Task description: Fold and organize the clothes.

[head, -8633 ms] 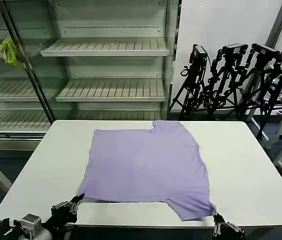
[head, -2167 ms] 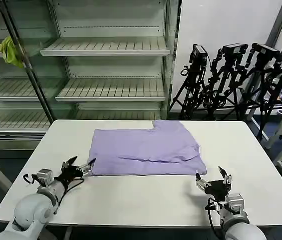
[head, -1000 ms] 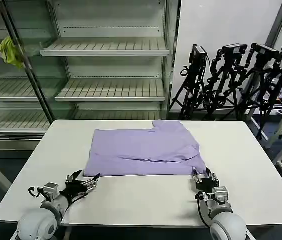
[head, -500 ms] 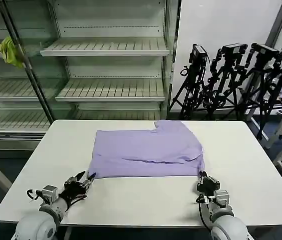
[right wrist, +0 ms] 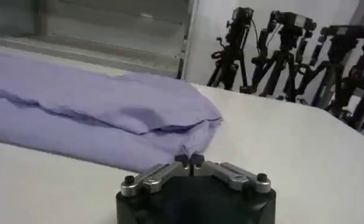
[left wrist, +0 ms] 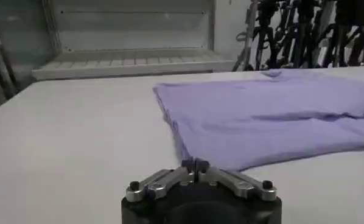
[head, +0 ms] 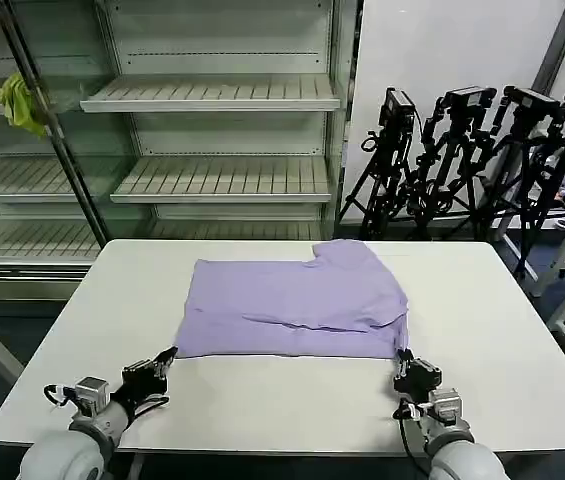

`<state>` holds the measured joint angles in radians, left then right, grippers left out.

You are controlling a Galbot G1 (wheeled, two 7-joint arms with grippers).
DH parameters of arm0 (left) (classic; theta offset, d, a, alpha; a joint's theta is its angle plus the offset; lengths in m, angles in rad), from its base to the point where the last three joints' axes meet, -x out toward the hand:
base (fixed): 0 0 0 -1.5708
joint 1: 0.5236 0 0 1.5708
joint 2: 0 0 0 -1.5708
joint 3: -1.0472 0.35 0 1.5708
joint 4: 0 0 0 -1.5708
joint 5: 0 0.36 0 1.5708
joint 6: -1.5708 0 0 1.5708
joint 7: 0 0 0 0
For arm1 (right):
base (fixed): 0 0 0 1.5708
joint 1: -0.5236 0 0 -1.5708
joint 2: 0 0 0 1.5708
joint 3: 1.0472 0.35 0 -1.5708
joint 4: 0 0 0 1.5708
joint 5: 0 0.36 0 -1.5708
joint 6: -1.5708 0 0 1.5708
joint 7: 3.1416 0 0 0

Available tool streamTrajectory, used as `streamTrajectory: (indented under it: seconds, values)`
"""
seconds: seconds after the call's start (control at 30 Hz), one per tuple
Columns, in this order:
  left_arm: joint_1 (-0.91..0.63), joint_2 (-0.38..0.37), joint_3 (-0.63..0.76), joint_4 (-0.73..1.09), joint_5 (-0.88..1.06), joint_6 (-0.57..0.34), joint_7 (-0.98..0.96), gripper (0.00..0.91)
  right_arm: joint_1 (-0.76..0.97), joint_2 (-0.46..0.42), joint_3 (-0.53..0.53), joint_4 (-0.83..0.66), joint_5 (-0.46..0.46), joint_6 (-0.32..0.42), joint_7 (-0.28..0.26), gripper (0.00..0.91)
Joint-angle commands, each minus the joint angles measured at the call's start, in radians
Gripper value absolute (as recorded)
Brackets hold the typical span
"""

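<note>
I have the T-shirt (head: 294, 308) folded once across the middle of the tabletop (head: 502, 330), and I judge this a regrasp between folds. My left gripper (head: 162, 361) sits low at the near-left corner and my right gripper (head: 404, 365) at the near-right corner; both pairs of fingers are pressed together, each on a pinch of the folded edge (as far as the wrist views show). The long axis runs left to right, sleeve bump towards the far-right side. Next calls for lifting both corners evenly and carrying them over.
</note>
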<state>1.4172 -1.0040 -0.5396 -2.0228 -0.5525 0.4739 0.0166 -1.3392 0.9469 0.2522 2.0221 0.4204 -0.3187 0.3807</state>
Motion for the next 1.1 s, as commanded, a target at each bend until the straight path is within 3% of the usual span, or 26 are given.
streamTrajectory:
  seconds: [0.03,0.13,0.17,0.2,0.27,0.83,0.87,0.93,0.97,1.0,1.03,1.1]
  values:
    - [0.025,-0.001,-0.006,-0.024,0.000,0.000,0.000,0.030,-0.012,-0.022,0.005,0.031,0.001,-0.001,0.000,0.000]
    - [0.017,-0.008,-0.002,-0.016,0.001,0.000,0.000,0.071,-0.012,-0.015,0.001,0.026,-0.008,0.004,0.000,0.000]
    - [0.017,-0.009,0.000,-0.014,0.002,0.000,0.000,0.333,-0.013,-0.014,-0.001,0.025,-0.011,0.005,-0.001,0.000]
    - [0.016,-0.010,0.001,-0.012,0.002,0.000,0.000,0.695,-0.014,-0.013,-0.002,0.026,-0.010,0.005,0.000,0.000]
    - [0.012,-0.010,0.002,-0.004,0.003,-0.002,0.001,0.907,-0.015,-0.009,-0.004,0.026,-0.013,0.007,-0.001,0.000]
    - [-0.027,-0.016,0.018,0.052,0.006,0.000,0.009,0.907,-0.005,0.000,-0.019,0.016,-0.019,0.013,-0.003,0.000]
    - [-0.032,-0.018,0.022,0.058,0.008,-0.001,0.009,0.877,-0.004,0.000,-0.019,0.017,-0.019,0.013,-0.004,0.000]
    - [-0.039,-0.019,0.026,0.071,0.009,-0.001,0.009,0.685,-0.002,0.001,-0.021,0.019,-0.019,0.013,-0.003,0.000]
    - [-0.041,-0.020,0.027,0.074,0.009,-0.001,0.009,0.403,-0.002,0.001,-0.021,0.019,-0.019,0.013,-0.003,0.000]
    - [-0.042,-0.020,0.028,0.075,0.009,-0.001,0.009,0.302,-0.002,0.001,-0.022,0.020,-0.019,0.013,-0.003,0.000]
    - [-0.042,-0.020,0.028,0.075,0.009,-0.001,0.009,0.091,-0.002,0.001,-0.022,0.020,-0.019,0.013,-0.003,0.000]
    - [-0.043,-0.021,0.028,0.074,0.009,-0.002,0.009,0.010,-0.003,0.001,-0.022,0.019,-0.019,0.014,-0.003,0.000]
